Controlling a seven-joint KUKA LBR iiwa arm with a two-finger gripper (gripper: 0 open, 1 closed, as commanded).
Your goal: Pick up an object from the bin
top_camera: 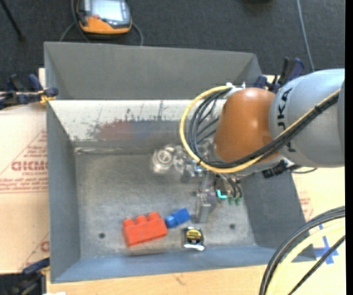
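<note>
Gripper [203, 209] hangs low over the floor of the grey bin [63, 195], and the small blue block [177, 217] lies just beside its tip, to the left. A red toy brick [144, 229] sits just beyond that block; whether the gripper is spread or clenched, I can't tell

The arm's gripper [202, 212] hangs low in the grey metal bin [103, 183], just right of a small blue plastic block [177, 217]. An orange-red studded toy brick [144, 230] sits right beside the blue one on its left. A little yellow-and-black tape measure [193, 238] lies near the front wall, and a shiny silver metal piece [163, 160] sits further back.
</note>
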